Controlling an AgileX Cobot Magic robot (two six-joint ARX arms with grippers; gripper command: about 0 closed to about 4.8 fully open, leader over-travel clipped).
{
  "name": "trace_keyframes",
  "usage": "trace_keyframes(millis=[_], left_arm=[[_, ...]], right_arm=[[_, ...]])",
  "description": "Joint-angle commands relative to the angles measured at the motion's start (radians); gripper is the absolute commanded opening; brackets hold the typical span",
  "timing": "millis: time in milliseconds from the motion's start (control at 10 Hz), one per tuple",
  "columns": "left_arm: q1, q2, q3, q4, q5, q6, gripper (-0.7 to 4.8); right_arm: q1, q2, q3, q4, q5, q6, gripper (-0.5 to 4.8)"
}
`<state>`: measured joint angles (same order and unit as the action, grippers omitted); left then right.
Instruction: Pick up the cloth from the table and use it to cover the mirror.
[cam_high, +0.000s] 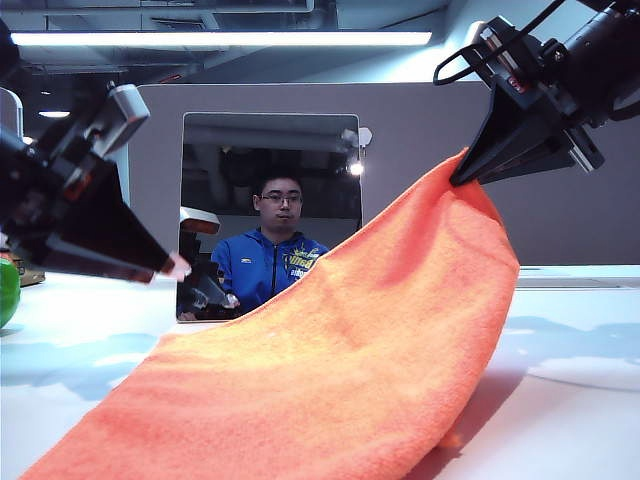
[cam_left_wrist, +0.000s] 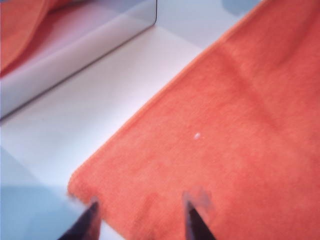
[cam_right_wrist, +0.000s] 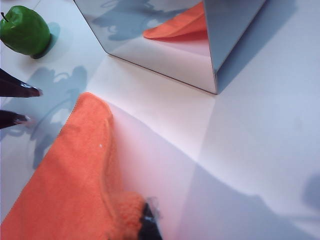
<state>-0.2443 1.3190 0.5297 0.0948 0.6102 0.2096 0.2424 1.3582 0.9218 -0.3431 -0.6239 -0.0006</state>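
The orange cloth hangs in a long slope from my right gripper, high at the right, down to the white table at the front left. In the right wrist view that gripper is shut on a bunched corner of the cloth; only one dark finger shows. My left gripper hovers at the left, in front of the mirror. Its fingers stand open over the cloth's lower corner, one past the edge and one over the fabric. The mirror stands upright behind, uncovered.
A green apple sits on the table left of the mirror, seen at the exterior view's left edge as the apple. A grey partition stands behind the mirror. The mirror reflects a person and the cloth.
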Motion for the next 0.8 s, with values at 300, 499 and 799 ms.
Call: trace_keyframes(millis=[300,499,799], left_arm=[[-0.002,0.049,0.004,0.077,-0.076,0.086,2.38],[-0.003,0.087,0.007,0.087,-0.082,0.134,2.38],[-0.003,0.087,0.007,0.086,-0.087,0.218,2.38]], right_arm=[[0.002,-0.005,0.003,0.003,-0.007,-0.004,-0.05],[0.003,-0.005,0.003,0.003,-0.007,-0.004,-0.05],[0.003,-0.005,0.003,0.003,-0.007,-0.003,-0.05]])
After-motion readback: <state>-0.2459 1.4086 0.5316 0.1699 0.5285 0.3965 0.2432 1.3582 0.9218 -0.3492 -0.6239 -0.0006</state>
